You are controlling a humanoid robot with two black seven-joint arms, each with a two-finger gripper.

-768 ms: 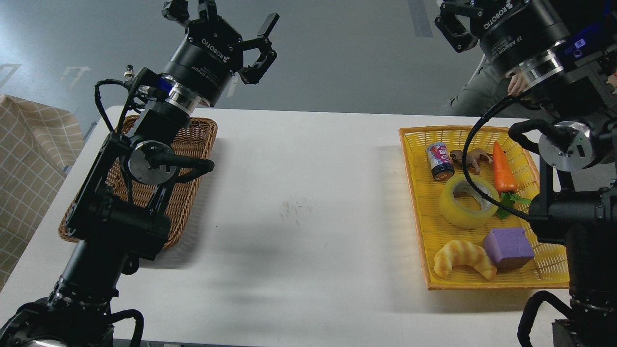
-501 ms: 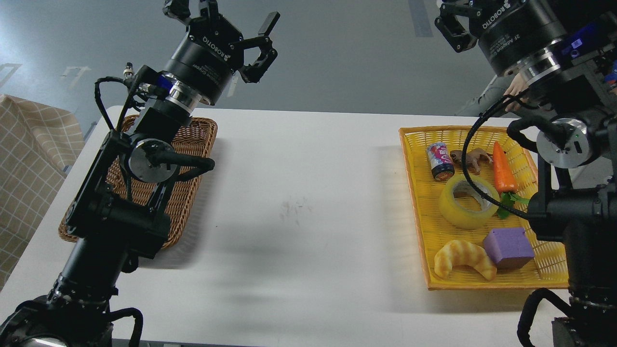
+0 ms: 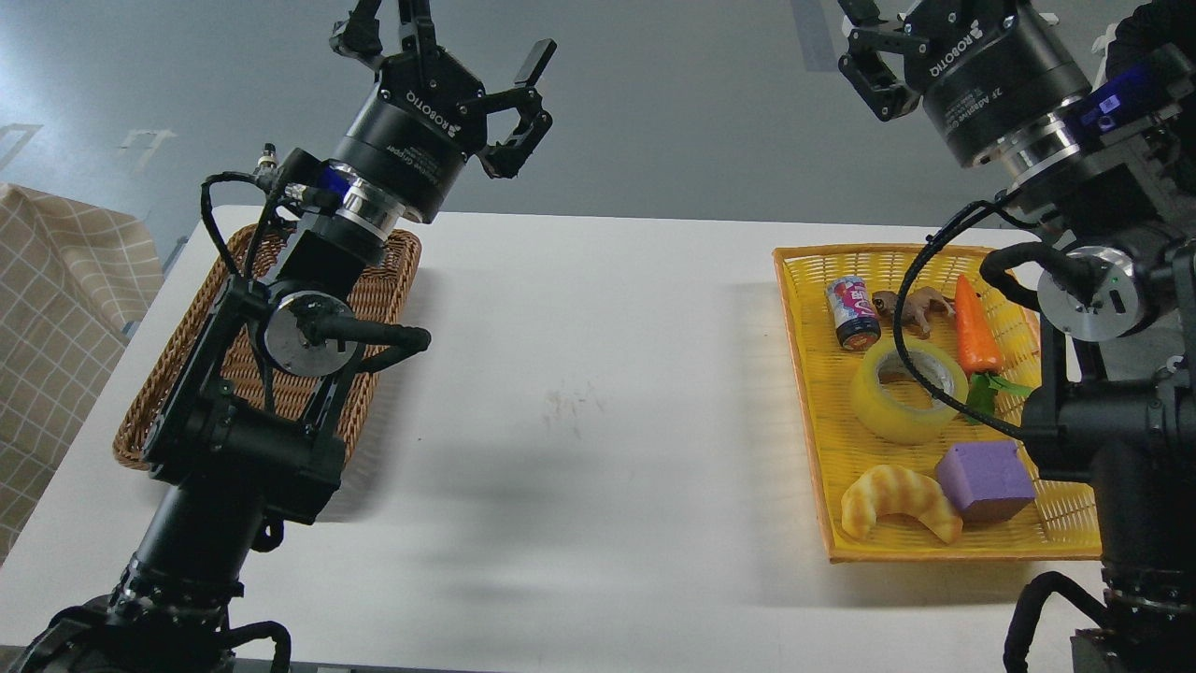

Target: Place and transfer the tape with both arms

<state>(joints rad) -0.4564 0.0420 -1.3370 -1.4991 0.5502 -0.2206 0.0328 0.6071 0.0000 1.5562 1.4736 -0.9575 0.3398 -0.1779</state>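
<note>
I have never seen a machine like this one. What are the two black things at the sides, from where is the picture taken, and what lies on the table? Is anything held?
The picture comes from the robot's own head, looking forward and down at a white table. The two black things are its arms. Each ends in a two-finger gripper, raised above the table: the left gripper is open and holds nothing; the right gripper is cut off by the picture's edge, so its state is unclear.

On the left lies a brown wicker basket, partly hidden by the arm. On the right, a yellow tray holds the tape, a small can, a toy animal, a carrot, a purple cube and a toy croissant. Nothing is seen held.
</note>
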